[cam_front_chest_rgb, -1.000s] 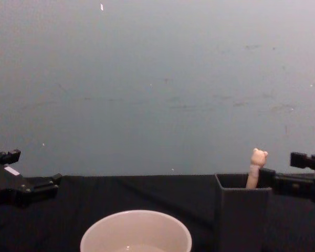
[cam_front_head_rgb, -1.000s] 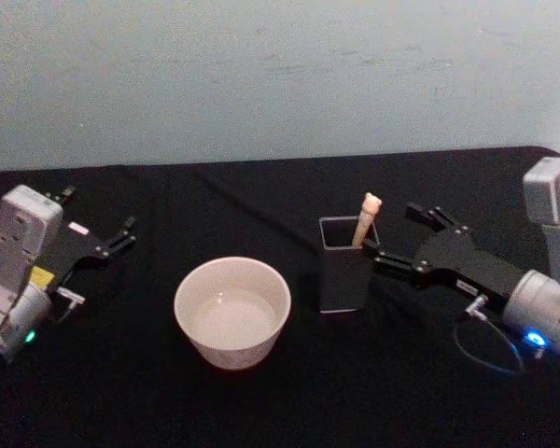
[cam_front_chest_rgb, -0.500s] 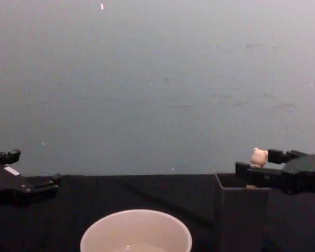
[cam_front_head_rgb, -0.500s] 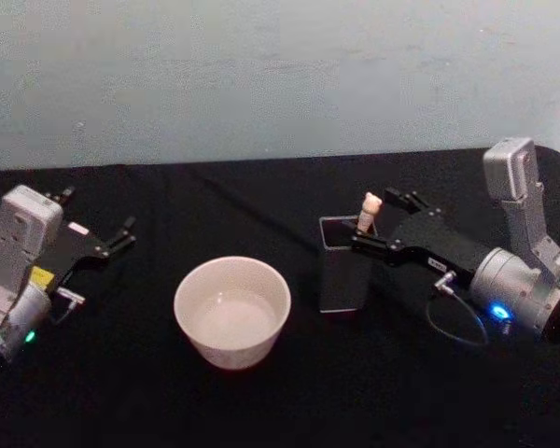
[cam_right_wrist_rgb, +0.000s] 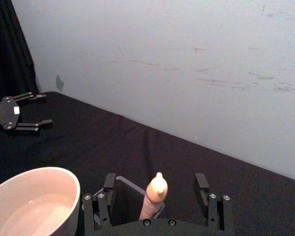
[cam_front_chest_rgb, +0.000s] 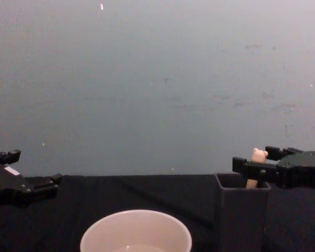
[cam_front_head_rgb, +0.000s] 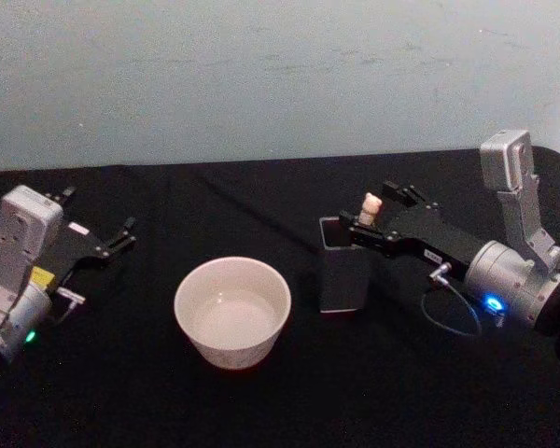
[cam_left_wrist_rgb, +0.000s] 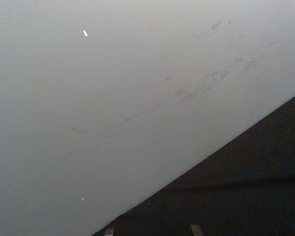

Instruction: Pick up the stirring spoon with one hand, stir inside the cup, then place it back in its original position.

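– Stirring spoon [cam_front_head_rgb: 370, 207], where is it?
– It stands almost upright in the dark square holder [cam_front_head_rgb: 343, 273], a little right of the middle of the black tabletop [cam_front_head_rgb: 261, 411]. The beige handle with the small bear head rises above the rim of the holder. The bowl is hidden inside.
– And the right tool [cam_front_head_rgb: 371, 215]?
– It reaches in from the right, at the height of the bear head. It is released, with one finger on each side of the handle. In the right wrist view there is a clear gap between each finger [cam_right_wrist_rgb: 97, 209] and the stirring spoon, so it is grasping nothing.
– Where is the cup [cam_front_head_rgb: 232, 313]?
– On the tabletop, near the holder on its left side, but not touching it. It is wide, cream-white and upright. There is liquid inside.
– And the left tool [cam_front_head_rgb: 98, 210]?
– It is at the left side of the tabletop, well apart from the cup, with its fingers spread.
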Controlling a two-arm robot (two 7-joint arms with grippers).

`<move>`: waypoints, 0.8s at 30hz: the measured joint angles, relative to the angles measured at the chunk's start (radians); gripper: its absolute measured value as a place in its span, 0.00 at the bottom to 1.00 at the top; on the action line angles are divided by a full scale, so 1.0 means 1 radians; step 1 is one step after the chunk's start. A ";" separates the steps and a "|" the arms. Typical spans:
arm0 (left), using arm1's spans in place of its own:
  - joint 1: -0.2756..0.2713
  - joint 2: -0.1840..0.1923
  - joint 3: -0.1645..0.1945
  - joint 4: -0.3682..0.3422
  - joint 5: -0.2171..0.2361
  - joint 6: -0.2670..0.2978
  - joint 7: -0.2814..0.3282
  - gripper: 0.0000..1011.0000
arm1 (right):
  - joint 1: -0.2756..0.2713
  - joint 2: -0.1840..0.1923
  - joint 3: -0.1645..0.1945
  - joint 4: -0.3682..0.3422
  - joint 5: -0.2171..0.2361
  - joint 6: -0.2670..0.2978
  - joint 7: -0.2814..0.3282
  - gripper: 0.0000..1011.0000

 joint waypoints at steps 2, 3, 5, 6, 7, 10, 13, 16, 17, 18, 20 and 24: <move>0.000 0.000 0.000 0.000 0.000 0.000 0.000 0.99 | 0.000 -0.002 0.002 0.000 0.000 0.004 -0.001 0.99; 0.000 0.000 0.000 0.000 0.000 0.000 0.000 0.99 | 0.000 -0.003 0.002 0.000 0.000 0.005 -0.002 0.99; 0.000 0.000 0.000 0.000 0.000 0.000 0.000 0.99 | 0.000 -0.003 0.003 0.000 0.000 0.008 -0.003 0.99; 0.000 0.000 0.000 0.000 0.000 0.000 0.000 0.99 | 0.000 -0.004 0.004 0.000 0.000 0.013 -0.004 0.99; 0.000 0.000 0.000 0.000 0.000 0.000 0.000 0.99 | 0.001 -0.004 0.004 0.000 0.000 0.014 -0.004 0.99; 0.000 0.000 0.000 0.000 0.000 0.000 0.000 0.99 | 0.001 -0.005 0.004 0.001 0.000 0.018 -0.005 0.99; 0.000 0.000 0.000 0.000 0.000 0.000 0.000 0.99 | 0.001 -0.005 0.004 0.001 0.000 0.018 -0.006 0.99; 0.000 0.000 0.000 0.000 0.000 0.000 0.000 0.99 | 0.001 -0.005 0.004 0.001 0.000 0.017 -0.006 0.99; 0.000 0.000 0.000 0.000 0.000 0.000 0.000 0.99 | 0.001 -0.005 0.004 0.001 0.000 0.017 -0.006 0.99; 0.000 0.000 0.000 0.000 0.000 0.000 0.000 0.99 | 0.001 -0.005 0.004 0.001 0.000 0.017 -0.006 0.99; 0.000 0.000 0.000 0.000 0.000 0.000 0.000 0.99 | 0.001 -0.005 0.004 0.001 0.000 0.017 -0.006 0.99; 0.000 0.000 0.000 0.000 0.000 0.000 0.000 0.99 | 0.001 -0.004 0.004 0.001 0.001 0.016 -0.006 0.99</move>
